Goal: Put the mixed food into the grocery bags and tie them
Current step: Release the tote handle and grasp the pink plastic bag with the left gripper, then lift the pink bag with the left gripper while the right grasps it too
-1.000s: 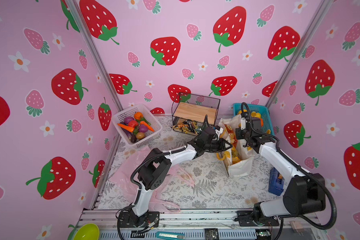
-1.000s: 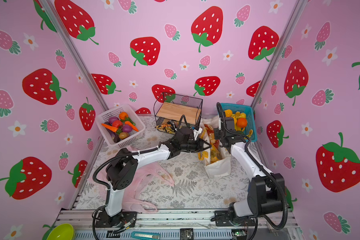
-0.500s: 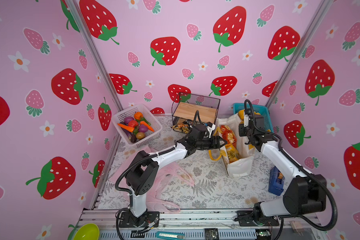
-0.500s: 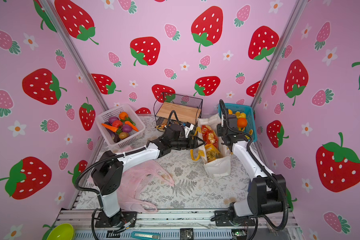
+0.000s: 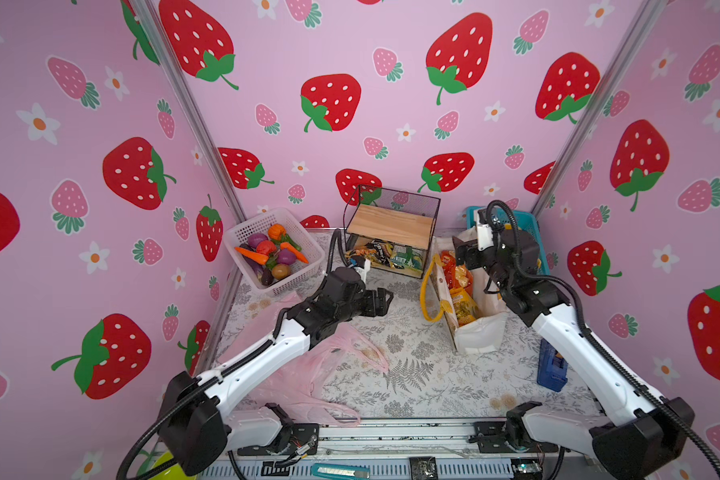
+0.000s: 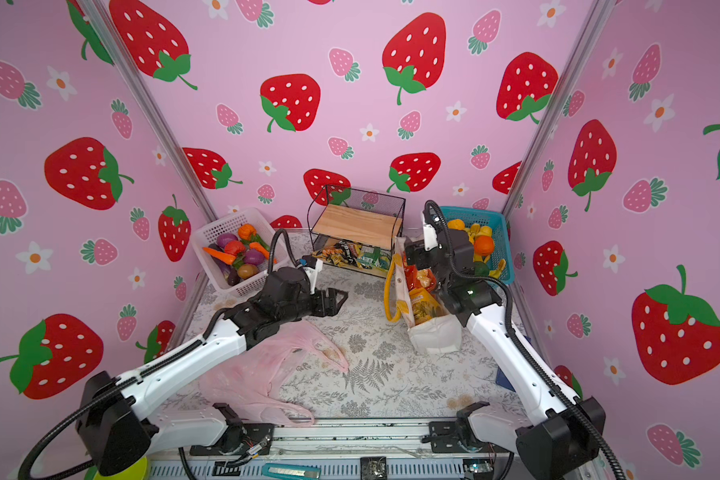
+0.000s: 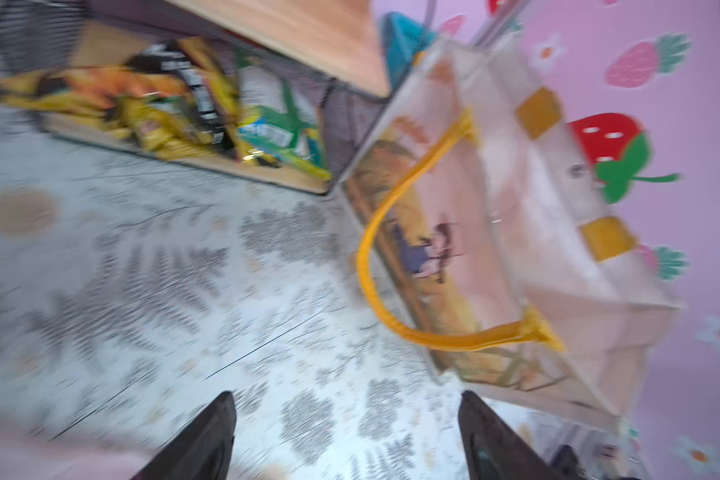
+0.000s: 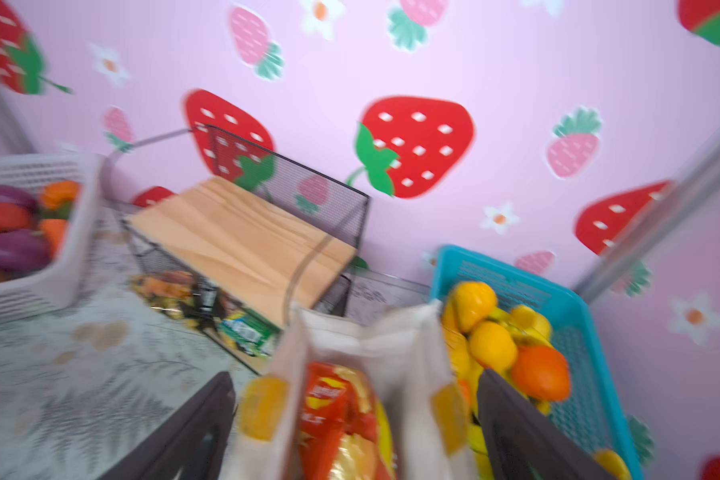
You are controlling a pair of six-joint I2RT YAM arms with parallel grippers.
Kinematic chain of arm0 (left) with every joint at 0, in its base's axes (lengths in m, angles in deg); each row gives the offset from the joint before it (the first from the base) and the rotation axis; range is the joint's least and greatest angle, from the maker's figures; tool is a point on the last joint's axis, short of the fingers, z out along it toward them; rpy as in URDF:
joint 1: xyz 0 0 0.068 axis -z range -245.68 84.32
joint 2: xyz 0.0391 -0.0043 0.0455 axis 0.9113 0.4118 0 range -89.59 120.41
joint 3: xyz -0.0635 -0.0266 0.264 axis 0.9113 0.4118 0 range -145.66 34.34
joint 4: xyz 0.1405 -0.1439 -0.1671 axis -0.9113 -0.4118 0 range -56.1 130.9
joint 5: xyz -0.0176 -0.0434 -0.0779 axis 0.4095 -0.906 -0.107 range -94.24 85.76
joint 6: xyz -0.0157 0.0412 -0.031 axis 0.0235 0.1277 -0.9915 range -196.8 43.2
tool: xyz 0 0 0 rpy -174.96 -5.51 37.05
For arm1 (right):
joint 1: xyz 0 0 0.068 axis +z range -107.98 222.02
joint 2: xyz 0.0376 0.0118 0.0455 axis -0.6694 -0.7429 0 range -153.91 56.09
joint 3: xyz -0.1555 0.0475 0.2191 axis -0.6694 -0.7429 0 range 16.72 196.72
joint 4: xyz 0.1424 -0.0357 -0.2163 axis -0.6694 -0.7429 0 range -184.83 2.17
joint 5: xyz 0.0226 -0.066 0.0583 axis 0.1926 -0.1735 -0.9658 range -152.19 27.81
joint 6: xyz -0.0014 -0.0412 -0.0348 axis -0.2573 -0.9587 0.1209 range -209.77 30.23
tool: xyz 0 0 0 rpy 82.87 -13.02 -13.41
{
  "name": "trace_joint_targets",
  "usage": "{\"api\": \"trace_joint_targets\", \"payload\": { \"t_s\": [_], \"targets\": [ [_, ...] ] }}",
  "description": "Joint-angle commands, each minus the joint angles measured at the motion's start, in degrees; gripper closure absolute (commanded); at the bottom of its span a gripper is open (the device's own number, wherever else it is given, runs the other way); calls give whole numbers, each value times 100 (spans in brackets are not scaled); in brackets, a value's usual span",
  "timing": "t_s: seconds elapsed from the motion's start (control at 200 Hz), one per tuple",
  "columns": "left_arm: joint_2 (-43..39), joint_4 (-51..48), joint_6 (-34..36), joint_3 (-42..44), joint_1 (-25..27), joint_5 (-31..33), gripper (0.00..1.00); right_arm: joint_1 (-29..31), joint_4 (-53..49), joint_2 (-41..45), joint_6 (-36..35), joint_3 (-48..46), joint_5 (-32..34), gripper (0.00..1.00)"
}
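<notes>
Two bags are on the fern-printed cloth. A stiff white canvas tote with looped yellow handles stands open at the right, and a thin, crumpled translucent pink plastic bag lies flat beneath the left arm. Glossy toy vegetables stay heaped in the white lattice plastic basket, while two crinkly packets, one red-orange and one yellow-orange, stand inside the tote. A second ago both grippers were pinched at the tote's mouth. Now the left gripper hovers apart from it with fingers spread and empty, and the right gripper hovers above the tote, fingers wide.
</notes>
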Motion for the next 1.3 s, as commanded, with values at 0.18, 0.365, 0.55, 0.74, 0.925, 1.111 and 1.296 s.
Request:
{"api": "trace_joint_targets", "payload": {
  "t_s": [0.18, 0.365, 0.55, 0.74, 0.925, 1.111, 1.296],
  "targets": [
    [-1095, -2628, -1171, 1476, 34, 1183, 21, 1227, 1140, -142, 213, -776, -1061, 8],
    [-1059, -2779, -1431, 1773, 26, 1483, 22, 1322, 1368, -181, 407, -1022, -1486, 9],
    [-527, -2510, -1250, 1894, -166, 1784, 26, 1319, 1411, 26, 305, -1276, -1263, 9],
    [122, -1815, -942, 2033, -605, 1508, 45, 1322, 1337, 14, 287, -1332, -1207, 9],
    [417, -1565, -843, 2022, -642, 1590, 73, 1319, 1296, 17, 297, -1412, -1180, 10],
    [-383, -1515, -992, 2004, -634, 1149, 100, 1323, 1096, 140, 338, -1623, -1275, 10],
    [-2012, -280, -2073, 2095, -625, -276, 100, 1323, 885, 424, 601, -1807, -1774, 9]
  ]
}}
